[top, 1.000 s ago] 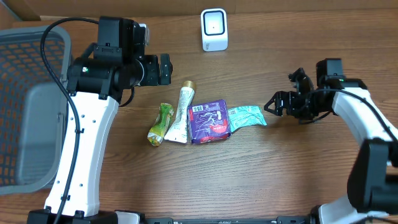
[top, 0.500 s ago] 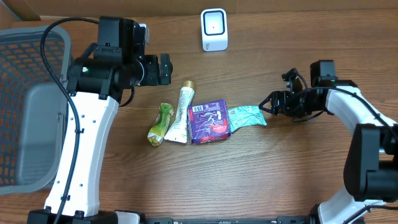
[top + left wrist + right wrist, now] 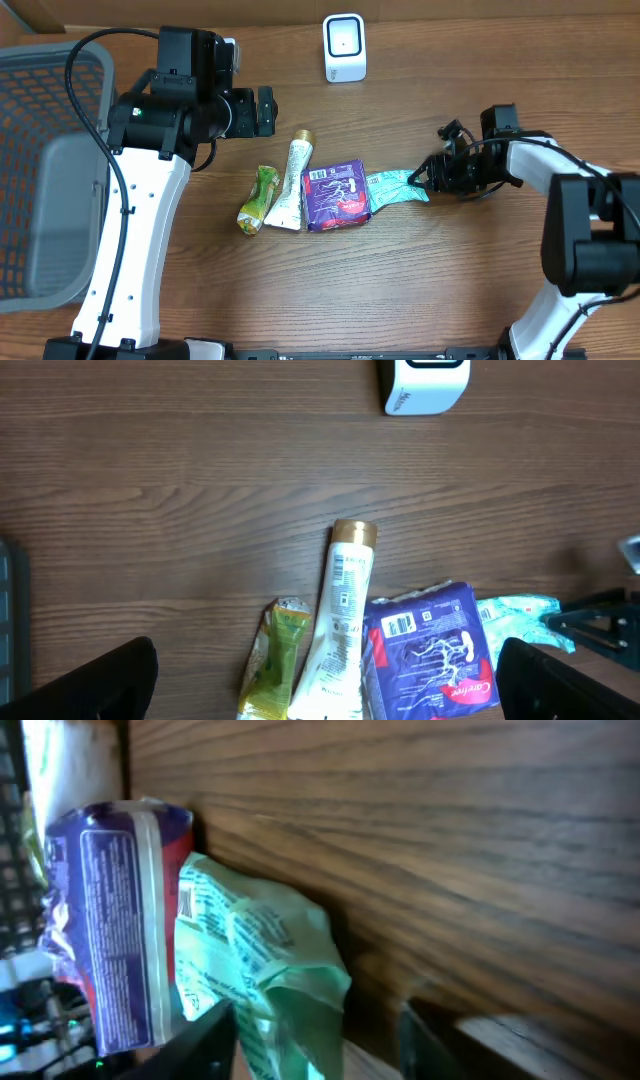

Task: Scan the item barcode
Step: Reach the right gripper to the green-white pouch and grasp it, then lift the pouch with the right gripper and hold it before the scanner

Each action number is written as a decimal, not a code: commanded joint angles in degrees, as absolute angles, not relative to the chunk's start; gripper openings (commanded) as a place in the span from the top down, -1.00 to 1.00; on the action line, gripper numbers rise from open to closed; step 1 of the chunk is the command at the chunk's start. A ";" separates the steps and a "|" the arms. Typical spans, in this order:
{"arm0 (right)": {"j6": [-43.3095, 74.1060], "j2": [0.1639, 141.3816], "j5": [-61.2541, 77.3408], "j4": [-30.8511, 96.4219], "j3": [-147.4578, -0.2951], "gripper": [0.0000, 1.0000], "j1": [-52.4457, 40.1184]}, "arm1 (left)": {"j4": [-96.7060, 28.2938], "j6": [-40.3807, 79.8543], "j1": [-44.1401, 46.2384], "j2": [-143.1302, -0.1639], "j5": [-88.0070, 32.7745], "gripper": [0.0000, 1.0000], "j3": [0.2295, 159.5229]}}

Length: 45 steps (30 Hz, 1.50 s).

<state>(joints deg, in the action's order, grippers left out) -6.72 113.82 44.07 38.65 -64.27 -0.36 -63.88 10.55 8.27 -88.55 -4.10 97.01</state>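
As seen from overhead, the right gripper (image 3: 424,180) sat at the near end of the teal packet (image 3: 396,188), which lay on the table beside the purple pack (image 3: 336,195), well apart from the scanner (image 3: 345,47). Left wrist: the left gripper (image 3: 330,680) stood wide apart, empty, over the white tube (image 3: 340,610). Right wrist: jaws flanked the packet's edge; whether they pinched it, could not tell.

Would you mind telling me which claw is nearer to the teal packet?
Right. The right claw sits at the right end of the teal packet, straddling its corner. The left claw hangs well away to the upper left, beyond the white tube.
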 commanded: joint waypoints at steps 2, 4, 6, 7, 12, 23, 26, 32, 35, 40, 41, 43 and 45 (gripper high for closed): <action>-7.16 115.83 43.86 39.20 -64.03 0.04 -0.43 | -63.86 10.46 8.64 -88.86 -4.10 -0.99 97.54; -7.11 115.85 44.25 38.57 -64.03 0.03 -0.43 | -63.86 10.46 8.64 -88.86 -4.10 -0.99 97.54; -7.14 115.85 46.44 37.87 -64.03 0.03 -0.43 | -63.86 10.46 8.64 -88.86 -4.08 -0.99 97.54; -7.14 115.85 47.88 37.58 -64.03 0.03 -0.43 | -63.86 10.46 8.64 -88.86 -4.10 -1.00 97.54; -7.14 115.85 49.21 37.56 -64.03 0.03 -0.43 | -63.86 10.46 8.64 -88.86 -4.10 -0.99 97.54; -7.14 115.85 48.93 34.57 -64.03 0.07 -4.71 | -63.86 10.46 8.64 -88.86 -4.10 -0.99 97.54; -7.09 115.85 48.40 33.10 -64.03 0.07 -6.37 | -63.86 10.46 8.64 -88.86 -4.10 -0.99 97.54; -2.90 115.85 43.38 32.97 -64.03 0.54 -7.40 | -63.86 10.46 8.64 -88.86 -4.10 -0.99 97.54; -1.30 115.85 44.88 32.58 -64.03 0.76 -6.94 | -63.86 10.46 8.64 -88.86 -4.10 -0.99 97.54; 0.43 115.74 48.38 33.30 -64.88 0.93 -5.32 | -63.86 10.46 8.64 -88.86 -4.10 -0.99 97.54; 0.01 115.59 49.19 34.24 -65.36 0.93 -4.75 | -63.86 10.46 8.64 -88.86 -4.10 -0.99 97.54; -1.43 114.85 50.83 36.71 -66.46 0.93 -3.29 | -63.86 10.46 8.64 -88.86 -4.10 -0.99 97.54; -1.98 113.12 52.42 39.13 -67.33 0.93 -1.45 | -63.86 10.46 8.64 -88.86 -4.10 -0.99 97.54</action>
<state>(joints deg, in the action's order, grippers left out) -1.23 115.04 48.05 37.67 -64.84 -4.05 -63.90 10.55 8.27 -88.55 -4.10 97.01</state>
